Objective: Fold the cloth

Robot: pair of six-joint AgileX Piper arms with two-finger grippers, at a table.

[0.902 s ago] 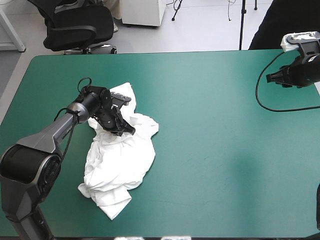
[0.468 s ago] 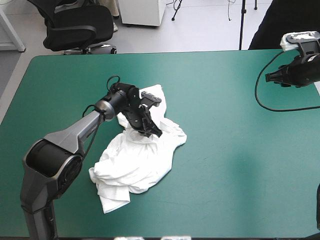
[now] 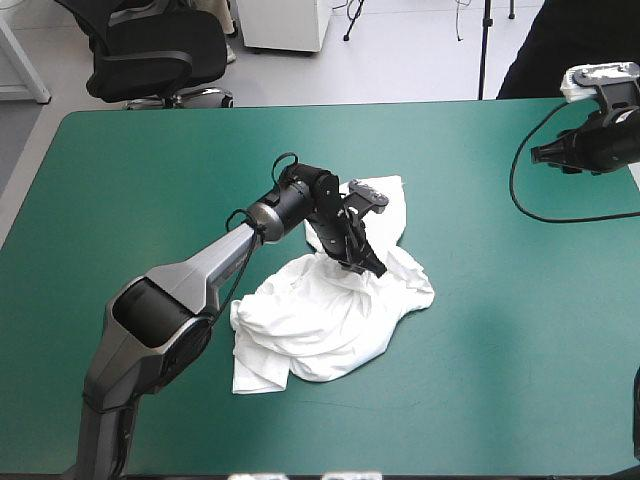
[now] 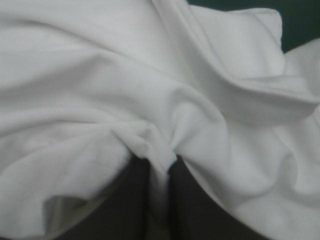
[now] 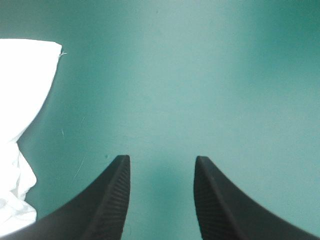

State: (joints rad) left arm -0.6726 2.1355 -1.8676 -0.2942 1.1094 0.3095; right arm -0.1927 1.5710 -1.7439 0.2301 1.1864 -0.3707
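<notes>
Bright, even light; soft shadows

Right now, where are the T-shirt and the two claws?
T-shirt (image 3: 320,320), high view, middle of the crumpled heap.
left claw (image 3: 372,266), high view, fingertips pinching the T-shirt.
right claw (image 5: 161,160), right wrist view, gap between its open fingertips.

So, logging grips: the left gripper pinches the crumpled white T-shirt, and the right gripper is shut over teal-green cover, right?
No: the right wrist view shows the right gripper open, black fingers apart, over teal-green cover. The left gripper does pinch the crumpled white T-shirt.
</notes>
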